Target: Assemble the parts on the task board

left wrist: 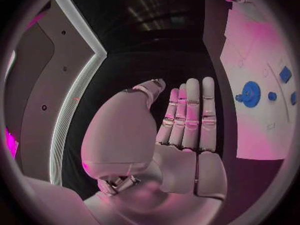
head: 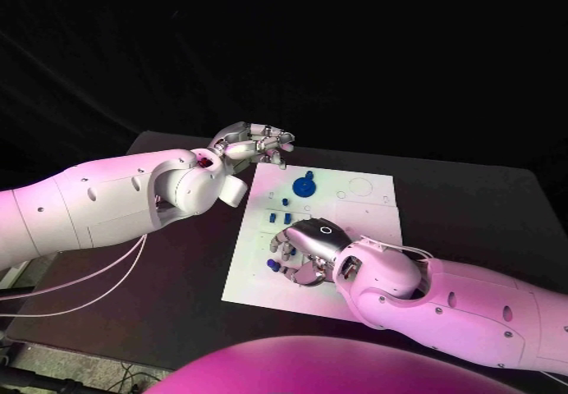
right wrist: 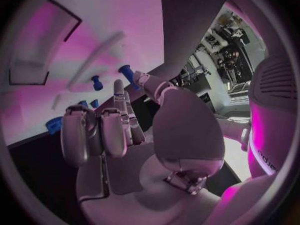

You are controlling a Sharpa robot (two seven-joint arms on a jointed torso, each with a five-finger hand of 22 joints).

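The parts — small blue pieces — lie on the white task board (head: 355, 213) in the middle of the black tabletop (head: 474, 205). Nearest the robot, the right hand (head: 310, 246) hangs over the board's near half, palm down. Its fingers (right wrist: 103, 130) are partly curled and a little apart; whether they pinch anything cannot be told. A small blue piece (head: 272, 264) lies just beside this hand, at its side toward the left arm. Two short blue pegs (head: 279, 218) sit a little farther up the board, and the right wrist view shows more pegs (right wrist: 97, 82) standing on the white surface beyond the fingertips. Farther still, a round blue disc (head: 304, 187) with a raised hub rests near the board's far end, next to some empty circular outlines.

Farthest away, the left hand (head: 252, 143) is raised above the board's far left corner, well apart from every part. In its wrist view the fingers (left wrist: 190, 115) stand straight and close together, holding nothing.

Handling, as a judgement: the pieces look like light, rigid plastic — likely smooth, prone to slip or roll. The pegs are best pinched across the shank between thumb and one finger; the disc is better taken by its rim or hub.
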